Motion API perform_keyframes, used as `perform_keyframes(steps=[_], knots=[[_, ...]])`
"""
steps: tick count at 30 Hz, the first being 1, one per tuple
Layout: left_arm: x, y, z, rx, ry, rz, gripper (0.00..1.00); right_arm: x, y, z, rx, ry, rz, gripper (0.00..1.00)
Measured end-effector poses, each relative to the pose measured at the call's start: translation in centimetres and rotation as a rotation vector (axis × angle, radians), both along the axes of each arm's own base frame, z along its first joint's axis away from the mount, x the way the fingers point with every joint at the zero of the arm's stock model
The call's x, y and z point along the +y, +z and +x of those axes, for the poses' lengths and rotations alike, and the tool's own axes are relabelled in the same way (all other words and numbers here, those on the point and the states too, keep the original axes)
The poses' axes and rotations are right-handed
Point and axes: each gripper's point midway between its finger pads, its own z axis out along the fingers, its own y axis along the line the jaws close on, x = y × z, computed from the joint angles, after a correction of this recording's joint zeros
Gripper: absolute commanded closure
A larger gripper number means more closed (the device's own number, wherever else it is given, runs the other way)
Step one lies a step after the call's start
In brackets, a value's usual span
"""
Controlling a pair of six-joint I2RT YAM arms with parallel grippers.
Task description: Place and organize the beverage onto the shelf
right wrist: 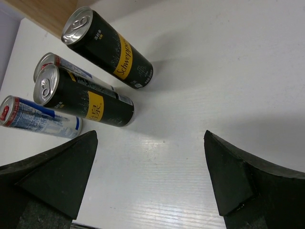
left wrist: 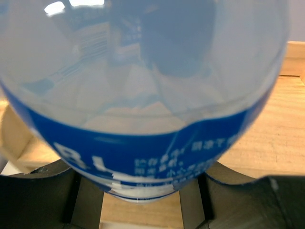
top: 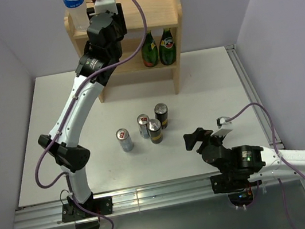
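The light-wood shelf stands at the back of the table. One water bottle stands on its top tier at the left. My left gripper reaches over the top tier beside it. In the left wrist view it grips a second blue-labelled water bottle over the shelf board. Two silver cans and two black-and-gold cans stand mid-table. My right gripper is open and empty to their right; its wrist view shows the black cans.
Two green glass bottles stand on the shelf's lower tier at the right. A silver can lies closest to my right gripper's left finger in the right wrist view. A metal rail runs along the table's near edge.
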Motion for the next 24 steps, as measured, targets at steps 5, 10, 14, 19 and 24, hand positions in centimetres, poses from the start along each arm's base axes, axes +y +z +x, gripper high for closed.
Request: perform_keyframes(steps=[5, 10, 14, 19, 24], knots=[[-1.0, -0.7, 1.2, -0.014, -0.005, 0.022, 1.00, 0.1, -0.2, 0.0, 0.001, 0.004, -0.001, 0.00], [-0.6, 0.3, 1.5, -0.052, 0.006, 0.002, 1.00, 0.2, -0.1, 0.0, -0.004, 0.008, 0.003, 0.00], [0.3, 1.1, 2.1, -0.088, 0.038, -0.020, 1.00, 0.3, 0.0, 0.0, -0.006, 0.010, 0.000, 0.00], [1.2, 0.8, 3.3, -0.100, 0.073, -0.027, 1.00, 0.3, 0.0, 0.0, -0.007, 0.011, 0.000, 0.00], [1.8, -0.1, 4.5, -0.094, 0.095, -0.026, 1.00, 0.3, -0.1, 0.0, -0.006, 0.011, -0.003, 0.00]])
